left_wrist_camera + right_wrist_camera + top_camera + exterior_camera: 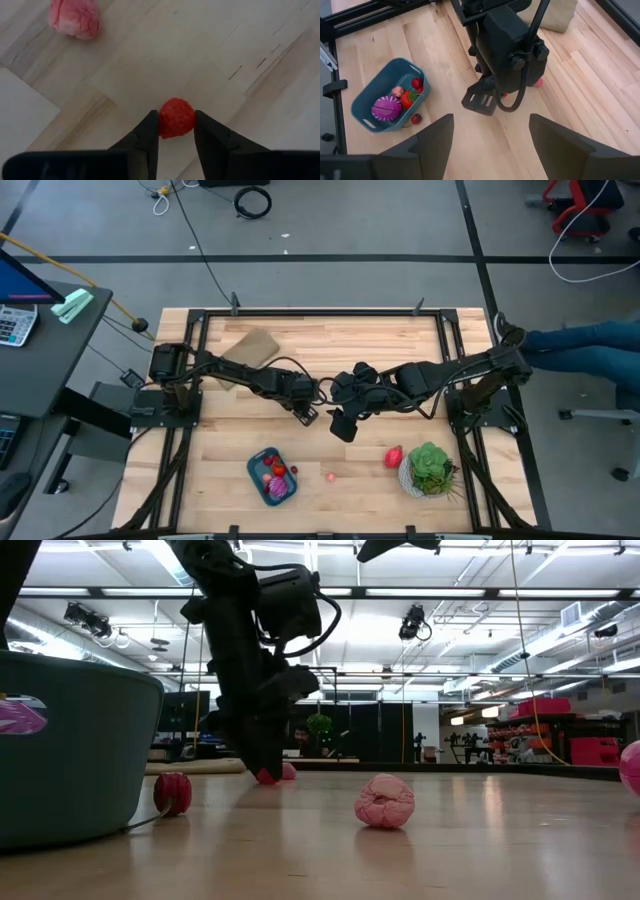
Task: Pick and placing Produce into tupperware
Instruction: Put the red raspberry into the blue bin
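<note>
My left gripper (308, 415) stands at the table's middle, pointing down, shut on a small red berry (176, 118). My right gripper (343, 423) hovers open just right of it, touching nothing. The teal tupperware (272, 477) sits near the table's near edge and holds a magenta-purple piece (386, 107) and several small red and pink pieces. A red cherry (416, 118) lies on the table against the tupperware's outer wall. A pale pink piece (385, 802) lies loose on the wood, and a magenta piece (394, 457) lies beside the plant pot. My left gripper (176, 116) pinches the red berry (176, 120) between its two fingers, one on each side of it. The fingers (262, 755) come from above, pointing down. The berry's underside (265, 777) is at the table top.
A green leafy plant in a white pot (430, 470) stands at the near right. A flat tan piece (250, 348) lies at the far left under the left arm. A second pale pink piece (75, 19) lies close to the left gripper. A person's legs (590, 345) show beyond the right edge.
</note>
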